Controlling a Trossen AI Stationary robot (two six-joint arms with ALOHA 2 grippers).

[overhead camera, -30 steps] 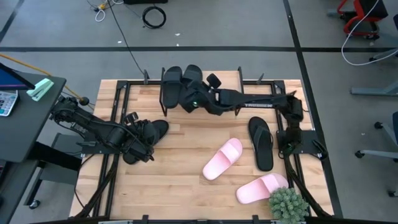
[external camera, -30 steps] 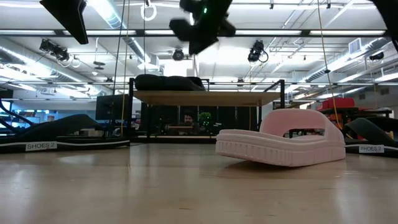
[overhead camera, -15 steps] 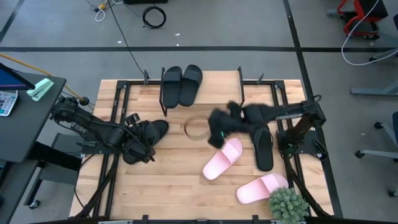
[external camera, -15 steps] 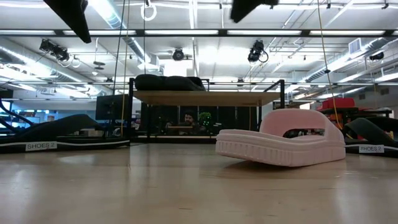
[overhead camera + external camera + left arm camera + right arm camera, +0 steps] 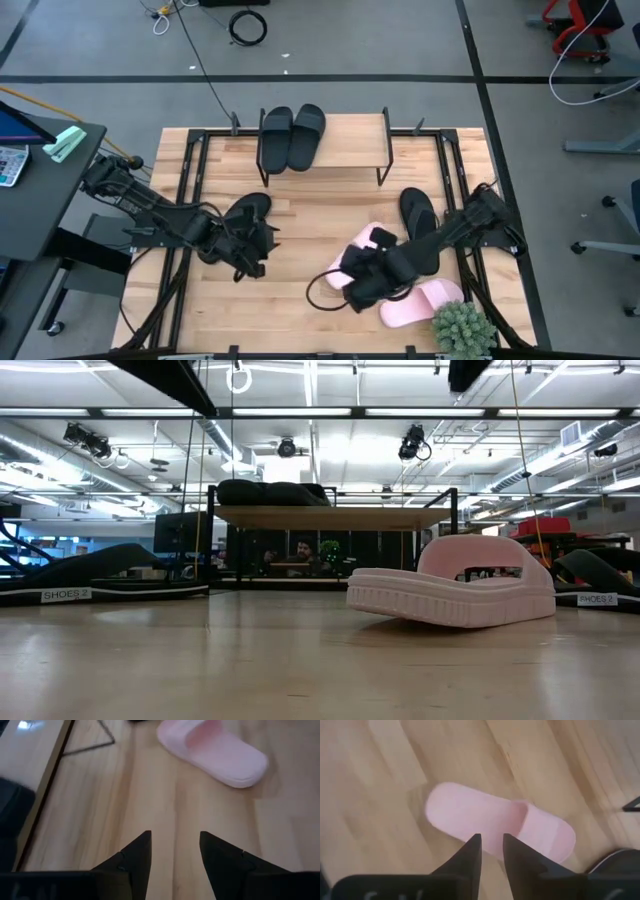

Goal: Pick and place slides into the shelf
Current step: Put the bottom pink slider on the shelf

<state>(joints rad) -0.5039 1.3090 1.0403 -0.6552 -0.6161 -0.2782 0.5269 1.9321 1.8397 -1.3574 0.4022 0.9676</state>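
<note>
Swinging down from frame centre, right gripper (image 5: 352,285) now hovers above a pink slide (image 5: 495,822), lower centre, fingers slightly parted; left gripper (image 5: 258,248) spread.

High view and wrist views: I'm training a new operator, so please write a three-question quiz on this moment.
1. True or false: two black slides lie side by side on the shelf.
2. The right gripper hovers over which thing?
A. a pink slide
B. a black slide
C. the shelf
3. Fill in the blank: the left gripper holds nothing, and its fingers are ____.

Key: 1 true; 2 A; 3 open.
</note>
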